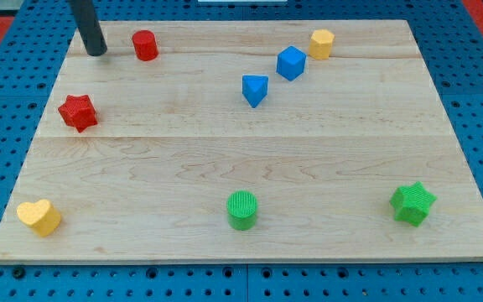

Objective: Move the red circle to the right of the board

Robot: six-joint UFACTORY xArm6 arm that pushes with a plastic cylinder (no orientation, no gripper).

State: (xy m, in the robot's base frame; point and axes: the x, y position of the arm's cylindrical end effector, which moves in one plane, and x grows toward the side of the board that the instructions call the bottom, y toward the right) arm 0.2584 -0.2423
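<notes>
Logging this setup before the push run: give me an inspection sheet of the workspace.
Surface: wooden board, flat, no damage seen.
Job's things: red circle near the view's top left, upright.
Clutter: red star; yellow heart; green circle; green star; blue triangle; blue cube; yellow hexagon. All apart from each other.
Pincer: none; my tip stands just left of the red circle, a small gap between.
Cables: nothing seen.
Surroundings: blue pegboard around the board.
</notes>
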